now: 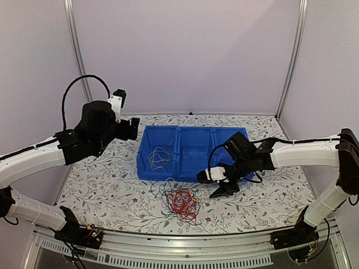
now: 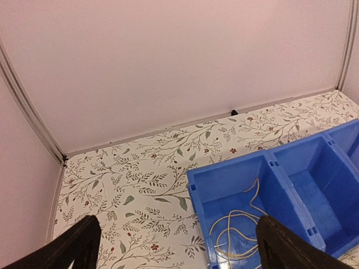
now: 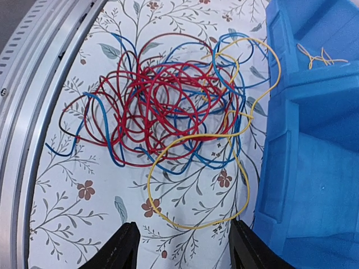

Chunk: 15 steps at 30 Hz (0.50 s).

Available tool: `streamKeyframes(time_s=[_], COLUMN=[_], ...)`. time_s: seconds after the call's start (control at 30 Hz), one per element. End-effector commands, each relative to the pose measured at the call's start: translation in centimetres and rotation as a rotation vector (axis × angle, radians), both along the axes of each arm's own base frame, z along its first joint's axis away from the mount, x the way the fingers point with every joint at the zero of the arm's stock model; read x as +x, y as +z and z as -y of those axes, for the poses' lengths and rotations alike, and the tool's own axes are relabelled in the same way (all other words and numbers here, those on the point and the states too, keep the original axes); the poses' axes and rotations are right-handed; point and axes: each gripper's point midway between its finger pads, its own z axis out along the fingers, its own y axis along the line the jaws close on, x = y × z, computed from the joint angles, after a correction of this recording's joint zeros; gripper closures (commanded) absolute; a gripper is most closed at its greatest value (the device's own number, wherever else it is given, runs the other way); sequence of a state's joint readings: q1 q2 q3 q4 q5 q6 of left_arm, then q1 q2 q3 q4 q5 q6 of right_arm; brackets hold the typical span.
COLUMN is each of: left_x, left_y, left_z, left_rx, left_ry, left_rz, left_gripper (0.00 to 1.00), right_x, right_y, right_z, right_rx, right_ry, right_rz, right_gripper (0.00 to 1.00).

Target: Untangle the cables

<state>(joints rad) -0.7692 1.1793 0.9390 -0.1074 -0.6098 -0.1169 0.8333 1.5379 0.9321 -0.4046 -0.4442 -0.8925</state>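
Observation:
A tangle of red, blue and yellow cables (image 1: 180,202) lies on the floral table in front of the blue bin (image 1: 190,168). In the right wrist view the red mass (image 3: 162,103) sits with blue strands through it and a yellow loop (image 3: 196,185) reaching toward my fingers. Loose yellow-tan cables (image 1: 160,158) lie in the bin's left compartment, also seen in the left wrist view (image 2: 241,230). My right gripper (image 1: 224,188) is open and empty, just right of the tangle. My left gripper (image 1: 132,129) is open and empty, above the table left of the bin.
The blue bin (image 2: 291,185) has three compartments and stands mid-table. Its front wall (image 3: 314,157) is close beside my right fingers (image 3: 120,249). A metal rail (image 3: 39,95) runs along the table's near edge. White walls close the back and sides.

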Motion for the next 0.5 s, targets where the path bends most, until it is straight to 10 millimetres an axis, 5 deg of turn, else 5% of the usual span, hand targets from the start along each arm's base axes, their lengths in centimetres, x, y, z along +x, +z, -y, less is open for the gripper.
streamKeyframes(time_s=[0.0,0.17,0.33,0.4,0.47], left_x=[0.8,0.4,-0.1,-0.2,-0.2], left_y=[0.3,-0.6,-0.6,-0.9,-1.0], left_z=[0.7,0.2,0.8,1.6,2.2], left_rx=[-0.022,-0.126,-0.119,-0.128,-0.136], left_ry=[-0.112,-0.234,-0.311,-0.346,-0.368], left_rz=[0.066,0.034,0.018,-0.006,-0.021], left_gripper=[0.0,0.0,0.13,0.18,0.19], right_x=[0.3,-1.3,-1.4,-0.8,-0.3], right_y=[-2.4,-4.7,-6.4,-6.7,-6.4], right_z=[0.3,0.0,-0.3,-0.8,-1.3], right_rx=[-0.092,-0.174,-0.223,-0.227,-0.228], right_ry=[0.035,0.116,0.13,0.112,0.088], right_rz=[0.022,0.002,-0.011,0.015,0.017], right_gripper=[0.39,0.36,0.37,0.46,0.71])
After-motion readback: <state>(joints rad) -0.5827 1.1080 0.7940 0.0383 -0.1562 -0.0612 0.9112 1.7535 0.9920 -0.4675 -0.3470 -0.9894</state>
